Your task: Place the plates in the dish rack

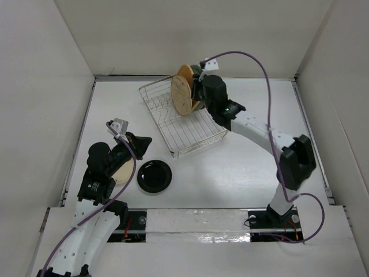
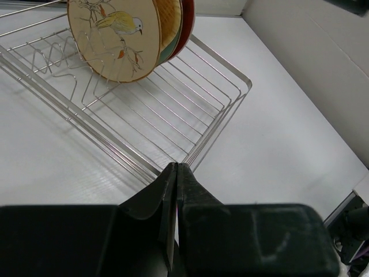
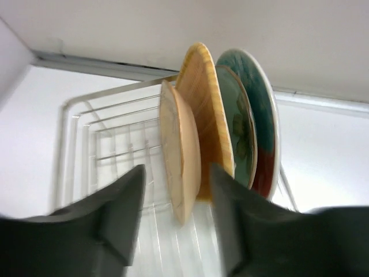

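Four plates (image 1: 184, 92) stand on edge at the far end of the rack (image 1: 193, 135), bird-print plate (image 2: 115, 34) in front. The right hand (image 3: 177, 170) is released, straddling it. The black plate (image 1: 154, 175) is on the desk (image 1: 230, 167), and the cream plate (image 1: 122, 172) is mostly hidden under the left arm (image 1: 106, 158). The left hand (image 2: 177, 168) is clenched, empty.

Plates partly out of sight
The left arm (image 1: 106, 164) covers most of a pale plate (image 1: 122, 173) on the worktop (image 1: 242, 173); the left wrist view's top edge crops the bird plate (image 2: 112, 40), and the rear plates (image 2: 170, 23) show only rims, possibly three.
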Controlling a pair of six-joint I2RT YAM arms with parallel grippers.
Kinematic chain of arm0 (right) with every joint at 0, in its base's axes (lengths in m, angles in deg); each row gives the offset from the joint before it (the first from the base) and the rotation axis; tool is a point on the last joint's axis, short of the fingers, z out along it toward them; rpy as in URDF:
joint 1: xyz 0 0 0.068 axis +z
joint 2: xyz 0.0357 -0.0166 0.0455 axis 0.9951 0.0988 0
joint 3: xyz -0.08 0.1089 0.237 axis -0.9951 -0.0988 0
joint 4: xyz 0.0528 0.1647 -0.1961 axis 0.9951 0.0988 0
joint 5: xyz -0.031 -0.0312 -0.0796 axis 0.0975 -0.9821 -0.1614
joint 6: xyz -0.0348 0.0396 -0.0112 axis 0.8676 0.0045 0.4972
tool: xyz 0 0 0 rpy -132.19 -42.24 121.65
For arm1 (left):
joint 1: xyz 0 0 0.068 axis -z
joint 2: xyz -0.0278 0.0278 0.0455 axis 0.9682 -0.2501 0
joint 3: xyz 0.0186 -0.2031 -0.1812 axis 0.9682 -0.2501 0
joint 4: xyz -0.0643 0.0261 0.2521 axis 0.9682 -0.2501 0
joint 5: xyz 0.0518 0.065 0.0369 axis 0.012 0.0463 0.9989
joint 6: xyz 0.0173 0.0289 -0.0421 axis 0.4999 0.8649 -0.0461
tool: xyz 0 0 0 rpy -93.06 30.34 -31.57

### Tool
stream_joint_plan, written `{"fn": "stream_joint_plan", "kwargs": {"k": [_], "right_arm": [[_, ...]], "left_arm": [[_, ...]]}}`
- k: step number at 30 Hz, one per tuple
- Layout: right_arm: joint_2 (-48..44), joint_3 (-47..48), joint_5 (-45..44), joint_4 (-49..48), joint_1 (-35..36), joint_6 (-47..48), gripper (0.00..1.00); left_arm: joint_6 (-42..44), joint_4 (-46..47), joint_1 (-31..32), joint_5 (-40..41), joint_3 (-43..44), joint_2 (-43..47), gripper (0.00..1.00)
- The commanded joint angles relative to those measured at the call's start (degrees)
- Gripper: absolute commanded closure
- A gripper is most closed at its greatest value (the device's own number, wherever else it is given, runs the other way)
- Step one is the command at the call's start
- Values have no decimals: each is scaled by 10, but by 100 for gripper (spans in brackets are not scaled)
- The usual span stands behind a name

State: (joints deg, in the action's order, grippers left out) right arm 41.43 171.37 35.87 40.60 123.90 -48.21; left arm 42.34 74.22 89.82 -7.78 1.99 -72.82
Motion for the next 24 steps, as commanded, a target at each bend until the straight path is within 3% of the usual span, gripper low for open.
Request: {"fn": "stream_joint_plan", "kwargs": {"k": [1,3,8,10,11,13,14,15,16,19,24], "right_arm": [[-106,-98,65,-42,19,-82,68],[-170,-207,103,-69,54,-111,100],[-248,-346,95,-28,161,-169,100],[-277,-411,89,-22,189,-241,100],[-284,-434,97,-41,211,-264,99],[-290,-489,103,-62,227,-336,79],[-286,-503,103,-88,243,-353,65],[-279,-515,103,-101,249,-371,42],[-271,-528,110,-112,255,-407,35],[-209,-538,122,-171,277,-463,31],[-98,-552,164,-300,290,-556,38]], "left_arm": [[6,17,3,6,19,3,100],[6,16,3,11,20,7,100],[6,15,3,16,22,15,100],[5,18,3,19,22,22,100],[6,19,3,20,22,24,100],[6,18,3,22,22,35,90],[6,17,3,27,22,41,86],[6,16,3,29,22,43,82],[6,14,3,32,23,44,79],[6,14,3,33,23,51,77],[6,7,8,34,23,65,77]]}}
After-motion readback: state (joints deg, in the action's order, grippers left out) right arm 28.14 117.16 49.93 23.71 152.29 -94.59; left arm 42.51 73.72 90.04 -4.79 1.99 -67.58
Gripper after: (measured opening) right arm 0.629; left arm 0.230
